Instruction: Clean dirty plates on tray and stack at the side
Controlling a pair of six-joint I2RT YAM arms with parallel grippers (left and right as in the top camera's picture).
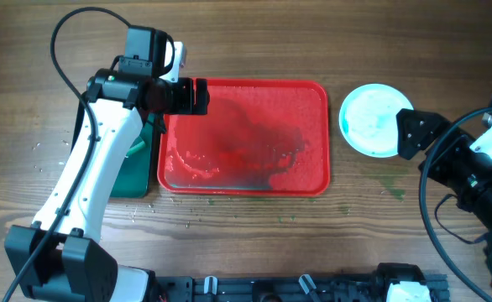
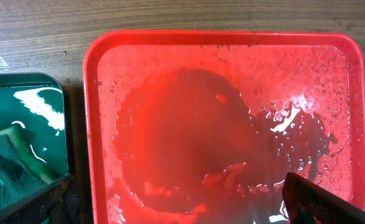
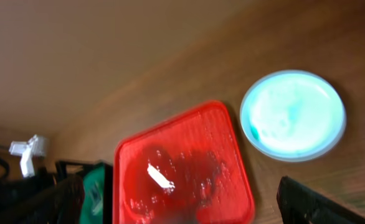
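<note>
The red tray (image 1: 313, 180) lies mid-table, wet, with a film of water and no plate on it; it also shows in the left wrist view (image 2: 95, 124) and the right wrist view (image 3: 126, 162). The plates (image 1: 372, 119) rest on the wood right of the tray as a pale aqua round with a whitish middle; how many are stacked I cannot tell. They also show in the right wrist view (image 3: 293, 115). My left gripper (image 1: 201, 96) hovers over the tray's far-left corner, open and empty (image 2: 176, 211). My right gripper (image 1: 403, 134) is open and empty, just right of the plates (image 3: 170, 211).
A small dark green tray (image 1: 137, 178) holding a sponge (image 2: 8, 171) sits against the red tray's left side, partly under my left arm. Small green marks and water drops dot the wood near the tray's front edge. Cables trail at both sides.
</note>
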